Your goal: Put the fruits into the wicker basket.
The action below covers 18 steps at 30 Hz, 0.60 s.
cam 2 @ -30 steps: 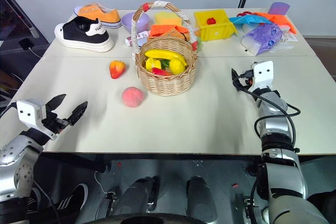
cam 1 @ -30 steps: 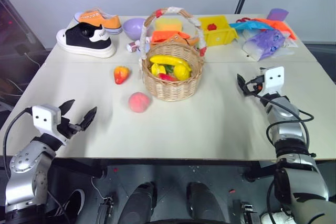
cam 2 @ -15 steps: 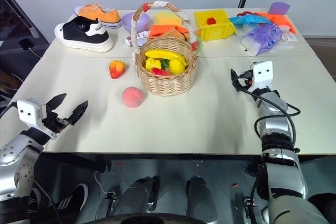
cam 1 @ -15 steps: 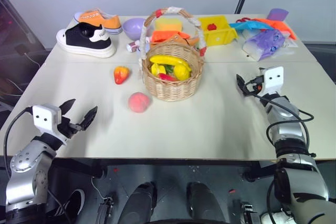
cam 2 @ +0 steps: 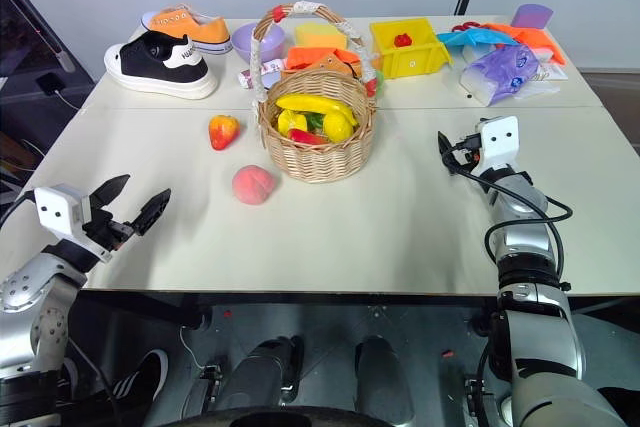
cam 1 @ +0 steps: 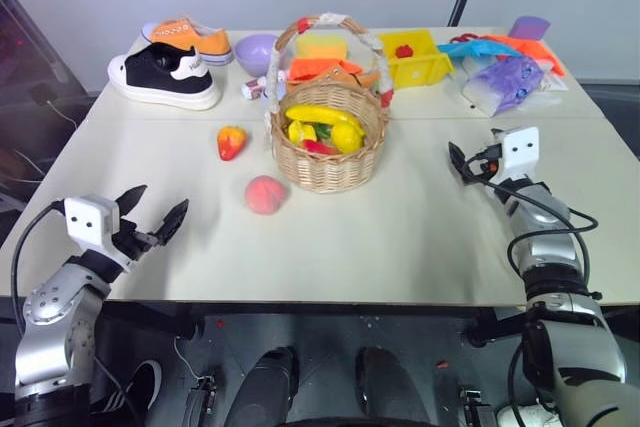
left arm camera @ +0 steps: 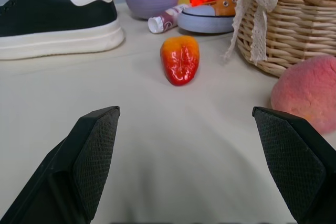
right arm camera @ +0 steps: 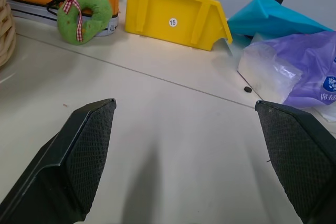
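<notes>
Nothing on the table has moved since the earlier frames. Both the left gripper (cam 1: 152,220) and right gripper (cam 2: 446,148) gape wide, empty. The peach (cam 1: 265,194) and smaller red-orange fruit (cam 1: 230,141) lie mid-tabletop, just left of the wicker basket (cam 1: 327,162).
</notes>
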Tool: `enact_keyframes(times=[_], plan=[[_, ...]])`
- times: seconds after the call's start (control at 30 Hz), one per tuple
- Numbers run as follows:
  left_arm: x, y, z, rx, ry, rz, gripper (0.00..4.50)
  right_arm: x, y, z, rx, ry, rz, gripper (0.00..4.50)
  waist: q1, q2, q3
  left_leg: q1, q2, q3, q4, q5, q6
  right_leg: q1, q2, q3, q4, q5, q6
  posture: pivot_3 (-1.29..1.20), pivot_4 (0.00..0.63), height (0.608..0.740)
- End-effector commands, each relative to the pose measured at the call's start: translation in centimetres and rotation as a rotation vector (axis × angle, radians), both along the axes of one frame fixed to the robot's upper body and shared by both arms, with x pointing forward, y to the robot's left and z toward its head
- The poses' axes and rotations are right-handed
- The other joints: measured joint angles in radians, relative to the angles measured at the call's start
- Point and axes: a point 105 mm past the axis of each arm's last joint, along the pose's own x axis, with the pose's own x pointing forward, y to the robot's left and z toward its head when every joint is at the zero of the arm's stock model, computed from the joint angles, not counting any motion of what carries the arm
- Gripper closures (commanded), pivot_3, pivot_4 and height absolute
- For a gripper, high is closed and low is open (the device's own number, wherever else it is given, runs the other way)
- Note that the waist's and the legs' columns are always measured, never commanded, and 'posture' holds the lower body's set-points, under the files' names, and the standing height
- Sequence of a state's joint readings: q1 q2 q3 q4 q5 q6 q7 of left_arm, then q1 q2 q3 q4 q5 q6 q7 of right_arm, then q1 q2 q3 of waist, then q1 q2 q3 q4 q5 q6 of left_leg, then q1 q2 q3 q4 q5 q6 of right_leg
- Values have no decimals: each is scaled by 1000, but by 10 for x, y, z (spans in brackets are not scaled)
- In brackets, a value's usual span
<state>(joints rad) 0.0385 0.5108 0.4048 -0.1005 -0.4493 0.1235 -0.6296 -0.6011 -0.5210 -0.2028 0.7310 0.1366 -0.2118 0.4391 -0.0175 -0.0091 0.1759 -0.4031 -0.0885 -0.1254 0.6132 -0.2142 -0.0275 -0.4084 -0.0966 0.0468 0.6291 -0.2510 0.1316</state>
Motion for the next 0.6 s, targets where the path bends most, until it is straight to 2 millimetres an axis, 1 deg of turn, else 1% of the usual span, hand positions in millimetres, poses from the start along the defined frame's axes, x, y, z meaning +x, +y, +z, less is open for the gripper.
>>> enact_keyframes(times=[0.03, 0.1, 0.17, 0.2, 0.3, 0.37, 0.4, 0.47, 0.6], plan=[[2, -8, 11, 8, -38, -31, 150, -5, 8, 26, -7, -92, 68, 65, 0, 0, 0, 0, 0, 0, 0, 0, 0, 0, 0, 0, 0, 0, 0, 0, 150, 740], [5, -16, 15, 2, -44, -50, 150, -15, 14, 31, 31, -96, 153, 65, 0, 0, 0, 0, 0, 0, 0, 0, 0, 0, 0, 0, 0, 0, 0, 0, 150, 740], [8, -20, 17, 4, -39, -55, 150, -26, 22, 35, 16, -96, 228, 65, 5, 0, 0, 0, 0, -1, 0, 0, 0, 0, 0, 0, 0, 0, 0, 0, 150, 740], [11, -23, 20, -9, -43, -55, 150, -36, 31, 33, 10, -67, 313, 65, 6, 0, 0, -1, 0, -1, 0, 0, 0, 0, 0, 0, 0, 0, 0, 0, 150, 740], [19, -31, 29, -29, -56, -73, 150, -76, 56, 28, -4, 25, 559, 65, 13, 0, 0, -1, -1, -2, 1, 0, 0, 1, 0, -1, -1, 0, 1, 0, 150, 740], [21, -34, 30, -22, -58, -86, 150, -94, 63, 25, -16, 78, 629, 65, 6, 0, 0, -1, 0, -3, 1, 0, 0, 1, 0, -1, -1, 0, 1, 0, 150, 740], [21, -37, 30, -16, -58, -103, 150, -103, 63, 24, -20, 106, 644, 65, 4, 0, 0, -1, 0, -2, 1, 0, 0, 1, 0, -1, -1, 0, 1, 0, 150, 740], [22, -40, 29, -7, -59, -136, 150, -114, 53, 27, -58, 114, 613, 65, 1, 0, 0, -1, 0, -1, 1, 0, 0, 0, 0, -1, -1, 0, 1, 0, 150, 740], [23, -33, 29, 1, -71, -137, 150, -118, 24, 30, -46, 98, 483, 65, 6, 0, 0, -1, 0, -1, 1, 0, 0, 0, 0, -1, -1, -2, -2, 0, 150, 740]])
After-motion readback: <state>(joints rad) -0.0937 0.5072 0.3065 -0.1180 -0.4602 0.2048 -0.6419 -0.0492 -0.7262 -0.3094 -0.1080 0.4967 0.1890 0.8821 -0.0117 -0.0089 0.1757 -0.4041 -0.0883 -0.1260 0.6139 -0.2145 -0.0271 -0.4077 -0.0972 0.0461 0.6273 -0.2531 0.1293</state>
